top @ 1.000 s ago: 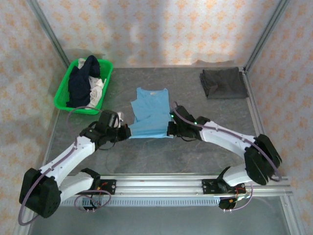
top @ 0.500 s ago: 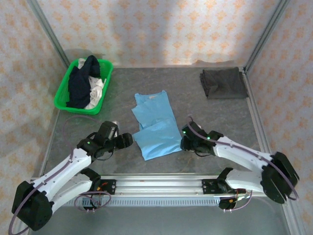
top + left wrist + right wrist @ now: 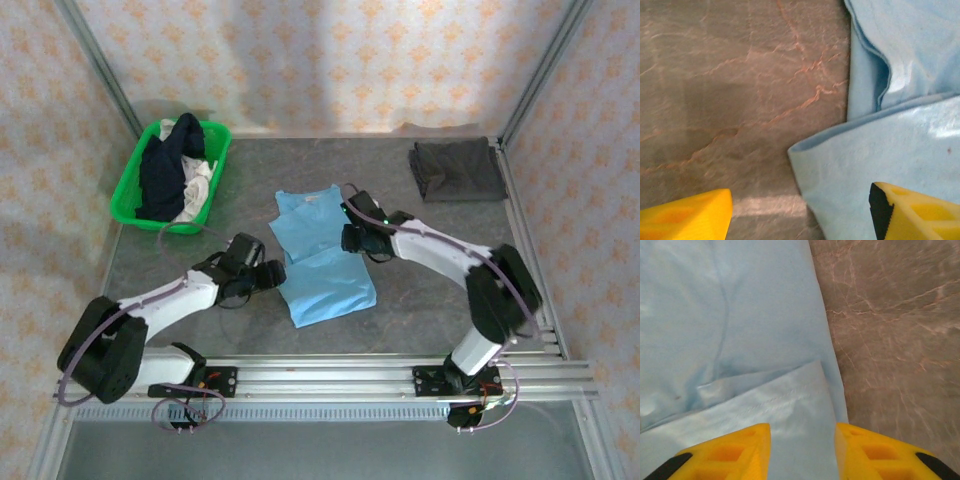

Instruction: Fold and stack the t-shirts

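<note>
**Overhead and wrist views, fold in progress.** The light blue t-shirt (image 3: 322, 262) is lying at the middle of the table (image 3: 400, 310), with its neckline pointing toward the far edge. Its near part is lying doubled over the rest as a second layer, set slightly askew.

The left gripper (image 3: 272, 275) is sitting at the shirt's left edge. In the left wrist view its yellow fingers (image 3: 685, 217) are standing wide apart. One is hovering over the bare marbled surface and the other over blue cloth, with the corner of the upper layer lying between them. The jaws are released and are pinching nothing.

The right gripper (image 3: 350, 238) is sitting at the shirt's right edge, nearer the far side than its partner. In the right wrist view its fingers (image 3: 735, 450) are standing parted by a narrower gap. They are hanging above the shirt's right border, where the stitched hem of the upper layer is crossing the lower layer. The cloth below is lying flat and ungrasped.

A dark grey t-shirt (image 3: 455, 170) is resting folded near the far right corner. A green basket (image 3: 130, 178) is standing at the far left corner, holding a navy garment (image 3: 160, 175) and a white garment (image 3: 200, 185) in a loose heap.
</note>
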You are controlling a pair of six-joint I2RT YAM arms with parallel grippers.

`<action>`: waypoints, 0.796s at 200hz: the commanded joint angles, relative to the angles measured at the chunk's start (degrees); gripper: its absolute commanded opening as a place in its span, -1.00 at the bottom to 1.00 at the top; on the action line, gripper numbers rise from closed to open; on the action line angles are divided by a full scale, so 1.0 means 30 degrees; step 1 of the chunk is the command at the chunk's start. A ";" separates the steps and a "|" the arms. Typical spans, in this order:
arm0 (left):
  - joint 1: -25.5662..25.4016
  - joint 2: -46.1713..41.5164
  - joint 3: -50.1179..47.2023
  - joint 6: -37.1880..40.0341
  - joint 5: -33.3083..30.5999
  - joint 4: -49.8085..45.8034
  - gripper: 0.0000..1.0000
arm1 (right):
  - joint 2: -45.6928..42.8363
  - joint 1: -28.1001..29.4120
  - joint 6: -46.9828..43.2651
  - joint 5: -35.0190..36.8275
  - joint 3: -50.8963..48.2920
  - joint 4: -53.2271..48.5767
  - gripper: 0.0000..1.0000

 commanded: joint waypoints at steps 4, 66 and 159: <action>-0.0121 0.1595 0.0689 -0.0368 0.0281 0.2027 0.40 | 0.2072 -0.0555 -0.0979 -0.1746 0.1222 0.0461 -0.27; -0.0116 0.4076 0.0707 -0.0705 0.1380 0.4088 -0.22 | 0.3595 -0.1159 -0.0691 -0.3849 0.1025 0.2015 -0.48; -0.0124 0.3212 0.1892 -0.0051 0.1526 0.2976 -1.00 | 0.2180 -0.1396 -0.0638 -0.3477 -0.0093 0.2739 -1.00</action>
